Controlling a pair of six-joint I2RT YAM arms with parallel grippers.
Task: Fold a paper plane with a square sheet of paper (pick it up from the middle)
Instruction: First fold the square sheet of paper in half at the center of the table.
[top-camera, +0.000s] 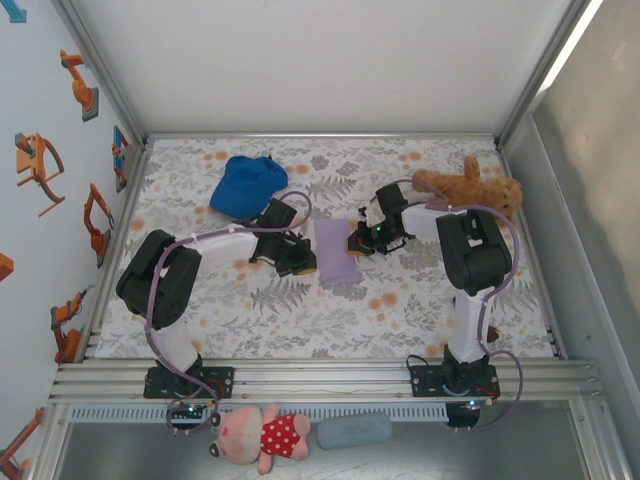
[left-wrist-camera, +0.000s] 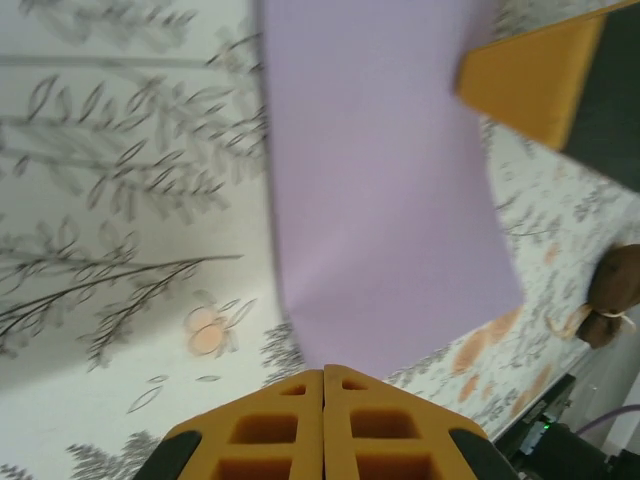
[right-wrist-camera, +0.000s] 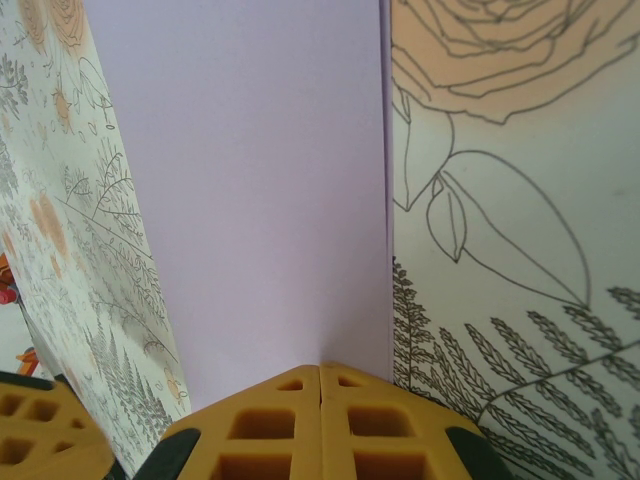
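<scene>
The lavender sheet of paper (left-wrist-camera: 380, 180), folded to a narrow strip, lies flat on the table (top-camera: 250, 310), just ahead of both pairs of fingertips. The fingers of the left gripper (left-wrist-camera: 323, 372) are pressed together at one side of it, and those of the right gripper (right-wrist-camera: 319, 368) at the other. Whether paper is pinched cannot be told. For a sharp crease, the tips should be held low and drawn evenly, so that the strip is not dragged sideways.
</scene>
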